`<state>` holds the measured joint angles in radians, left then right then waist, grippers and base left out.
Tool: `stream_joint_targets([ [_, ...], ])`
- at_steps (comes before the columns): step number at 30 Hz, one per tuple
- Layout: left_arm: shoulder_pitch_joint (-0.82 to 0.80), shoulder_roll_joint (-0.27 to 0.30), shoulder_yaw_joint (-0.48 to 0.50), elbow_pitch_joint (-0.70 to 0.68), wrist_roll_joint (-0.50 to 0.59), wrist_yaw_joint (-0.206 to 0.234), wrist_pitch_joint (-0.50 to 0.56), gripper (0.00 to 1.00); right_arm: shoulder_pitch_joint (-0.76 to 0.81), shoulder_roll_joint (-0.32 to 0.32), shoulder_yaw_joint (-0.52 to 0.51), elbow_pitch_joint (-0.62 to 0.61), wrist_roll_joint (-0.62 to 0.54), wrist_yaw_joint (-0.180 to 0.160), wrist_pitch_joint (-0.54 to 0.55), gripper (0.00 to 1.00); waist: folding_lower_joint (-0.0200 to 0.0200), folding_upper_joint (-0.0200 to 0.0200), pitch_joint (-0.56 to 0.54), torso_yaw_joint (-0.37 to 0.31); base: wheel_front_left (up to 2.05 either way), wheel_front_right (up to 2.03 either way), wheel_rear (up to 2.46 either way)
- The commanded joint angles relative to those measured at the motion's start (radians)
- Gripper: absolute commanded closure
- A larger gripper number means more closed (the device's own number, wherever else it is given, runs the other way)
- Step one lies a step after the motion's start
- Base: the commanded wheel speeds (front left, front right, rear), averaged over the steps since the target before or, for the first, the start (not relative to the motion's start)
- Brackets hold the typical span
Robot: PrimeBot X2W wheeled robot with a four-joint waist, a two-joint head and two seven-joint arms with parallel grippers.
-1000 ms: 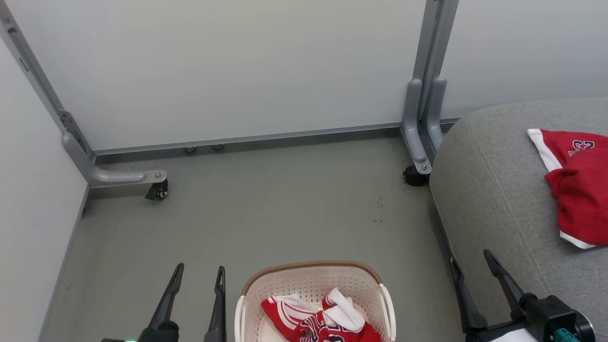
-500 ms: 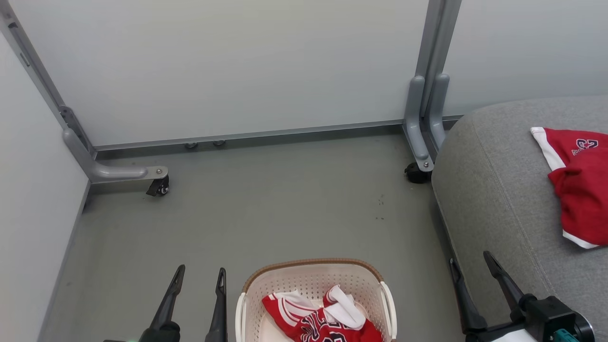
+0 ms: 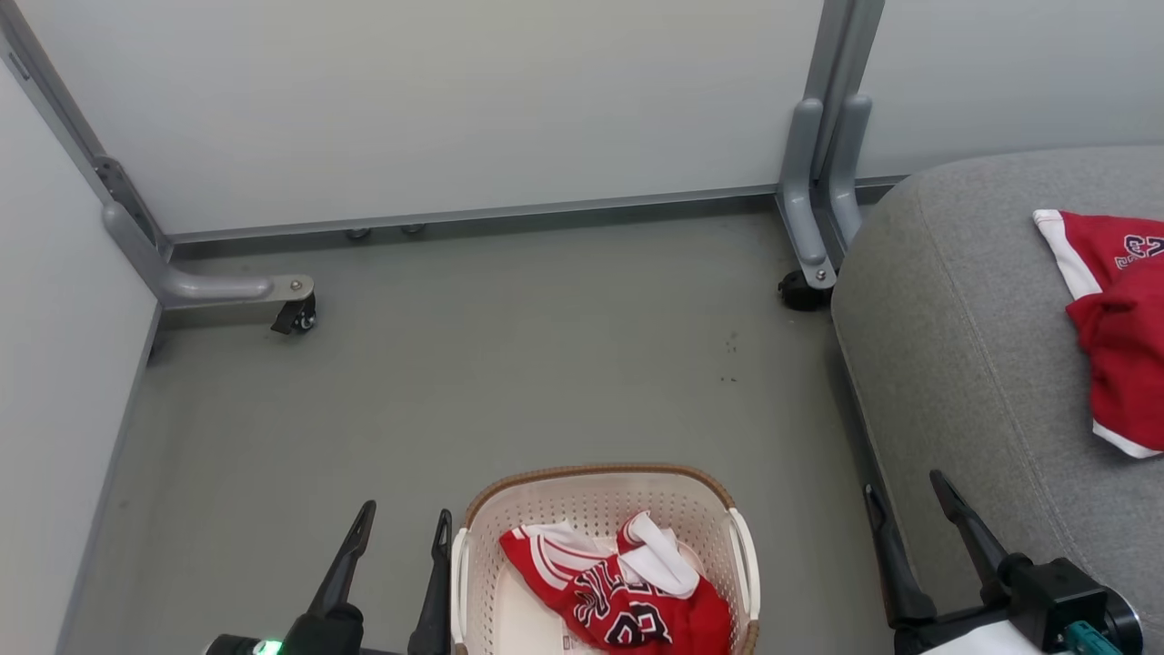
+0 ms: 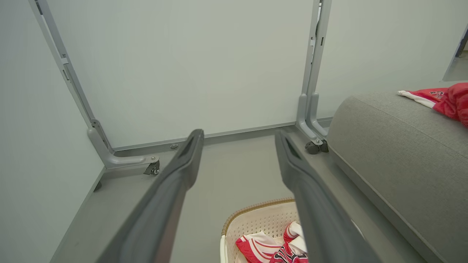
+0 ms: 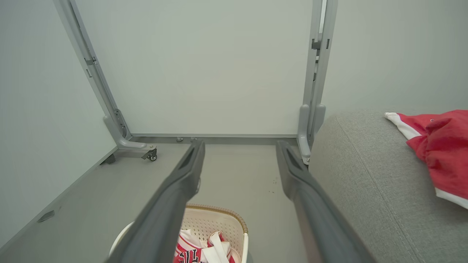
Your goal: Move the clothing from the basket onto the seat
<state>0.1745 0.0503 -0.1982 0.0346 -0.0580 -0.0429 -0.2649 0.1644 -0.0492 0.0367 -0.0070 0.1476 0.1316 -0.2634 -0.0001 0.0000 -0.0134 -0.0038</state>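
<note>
A cream basket (image 3: 596,496) with a brown rim stands on the floor at the bottom middle, also seen in the wrist views (image 4: 256,221) (image 5: 215,219). A crumpled red jersey (image 3: 618,596) with white trim and black-and-white letters lies inside it. Red shorts (image 3: 1118,318) with white trim lie on the grey seat (image 3: 955,346) at the right (image 4: 446,100) (image 5: 438,146). My left gripper (image 3: 405,523) hangs open just left of the basket, empty. My right gripper (image 3: 905,487) stands open between basket and seat, empty.
Pale partition panels on grey metal frames close off the back and left. Their feet carry castors (image 3: 296,317) (image 3: 800,291). Grey floor (image 3: 509,364) stretches between the panels, the basket and the seat.
The head camera has tilted down a little, so the whole scene sits differently and more of the basket shows. Both grippers stay open but have shifted slightly relative to the basket.
</note>
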Motion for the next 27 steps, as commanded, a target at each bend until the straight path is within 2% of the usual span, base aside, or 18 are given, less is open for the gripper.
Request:
stream_joint_targets([
  [1, -0.025, 0.000, -0.005, 0.006, 0.004, -0.005, 0.001, 0.00, -0.016, -0.003, -0.006, -0.005, -0.006, -0.002, -0.002, 0.00, 0.0001, 0.0000, 0.038, 0.003, 0.00, 0.00, 0.00],
  [9, -0.166, 0.001, -0.051, 0.046, 0.042, -0.039, 0.001, 0.00, -0.122, -0.003, -0.036, -0.047, -0.008, -0.002, -0.002, 0.00, 0.0001, 0.0000, 0.257, 0.008, 0.00, 0.00, 0.00],
  [14, -0.303, 0.024, -0.113, 0.141, 0.068, -0.068, 0.001, 0.00, -0.203, -0.002, -0.056, -0.067, -0.008, -0.002, -0.002, 0.00, 0.0001, 0.0000, 0.391, 0.010, 0.00, 0.00, 0.00],
  [23, -0.593, 0.062, -0.345, 0.420, 0.112, -0.088, 0.001, 0.00, -0.312, -0.003, -0.069, -0.097, -0.017, -0.002, -0.002, 0.00, 0.0001, 0.0000, 0.569, 0.006, 0.00, 0.00, 0.00],
  [27, -0.767, 0.082, -0.493, 0.590, 0.085, -0.088, 0.001, 0.00, -0.370, -0.004, -0.071, -0.119, -0.017, -0.002, -0.002, 0.00, 0.0001, 0.0000, 0.682, -0.010, 0.00, 0.00, 0.00],
])
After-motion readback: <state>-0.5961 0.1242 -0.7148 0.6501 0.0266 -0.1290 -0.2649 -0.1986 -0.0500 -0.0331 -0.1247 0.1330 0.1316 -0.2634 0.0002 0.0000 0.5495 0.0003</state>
